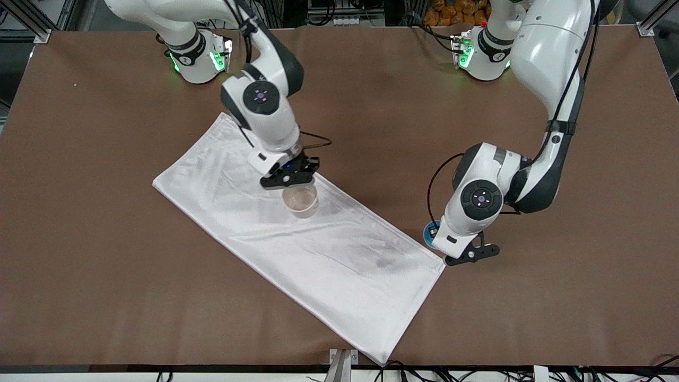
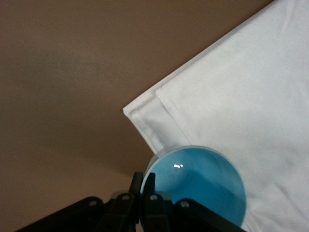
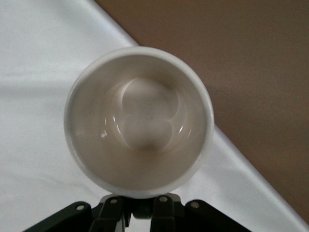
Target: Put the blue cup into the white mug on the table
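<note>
The white mug is upright over the white cloth, its pale inside showing in the right wrist view. Its handle is hidden. My right gripper is shut at the mug's rim side. I cannot tell whether the mug rests on the cloth or hangs just above it. The blue cup is mostly hidden under my left hand, beside the cloth's corner at the left arm's end. My left gripper is shut on the cup's rim, one finger inside and one outside the blue cup.
A large white folded cloth lies slantwise across the middle of the brown table, one corner reaching the table's edge nearest the front camera. Its corner lies beside the cup. Bare tabletop lies at both ends.
</note>
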Action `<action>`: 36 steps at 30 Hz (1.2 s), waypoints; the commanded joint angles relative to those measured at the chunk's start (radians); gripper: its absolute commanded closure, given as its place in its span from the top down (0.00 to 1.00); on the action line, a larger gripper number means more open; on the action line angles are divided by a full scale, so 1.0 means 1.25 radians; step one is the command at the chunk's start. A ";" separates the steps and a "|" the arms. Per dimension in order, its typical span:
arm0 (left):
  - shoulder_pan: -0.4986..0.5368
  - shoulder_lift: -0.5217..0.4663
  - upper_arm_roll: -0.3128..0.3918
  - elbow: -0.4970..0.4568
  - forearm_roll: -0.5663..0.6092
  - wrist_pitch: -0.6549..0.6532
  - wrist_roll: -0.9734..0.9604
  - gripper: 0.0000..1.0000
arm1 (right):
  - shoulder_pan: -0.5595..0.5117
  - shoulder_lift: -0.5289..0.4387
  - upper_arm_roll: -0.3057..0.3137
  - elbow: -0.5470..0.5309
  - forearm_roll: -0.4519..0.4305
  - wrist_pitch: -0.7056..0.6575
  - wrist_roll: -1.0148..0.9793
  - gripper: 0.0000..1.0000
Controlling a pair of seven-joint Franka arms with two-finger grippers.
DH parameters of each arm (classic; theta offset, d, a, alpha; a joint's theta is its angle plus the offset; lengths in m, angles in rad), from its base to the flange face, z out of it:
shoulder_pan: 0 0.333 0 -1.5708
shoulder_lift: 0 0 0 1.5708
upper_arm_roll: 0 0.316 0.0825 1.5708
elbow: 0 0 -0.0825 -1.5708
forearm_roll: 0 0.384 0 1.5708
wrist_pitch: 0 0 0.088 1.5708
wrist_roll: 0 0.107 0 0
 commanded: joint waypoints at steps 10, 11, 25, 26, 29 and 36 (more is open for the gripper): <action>0.019 -0.165 -0.005 -0.164 0.018 -0.043 0.054 0.00 | 0.240 0.233 -0.011 0.306 -0.059 -0.157 0.255 0.00; 0.020 -0.174 -0.007 -0.173 0.017 -0.043 0.054 0.00 | 0.249 0.238 -0.011 0.310 -0.064 -0.150 0.262 0.00; 0.018 -0.299 -0.061 -0.307 -0.031 -0.036 0.016 0.00 | 0.320 0.301 -0.011 0.313 -0.150 -0.014 0.330 0.00; 0.019 -0.309 -0.066 -0.316 -0.032 -0.034 0.008 0.00 | 0.319 0.305 -0.011 0.315 -0.151 -0.005 0.330 0.00; 0.018 -0.334 -0.080 -0.336 -0.042 -0.032 -0.011 0.00 | 0.320 0.317 -0.012 0.320 -0.156 0.016 0.330 0.00; 0.020 -0.411 -0.093 -0.391 -0.072 -0.032 -0.029 0.00 | 0.324 0.338 -0.012 0.329 -0.191 0.033 0.334 0.32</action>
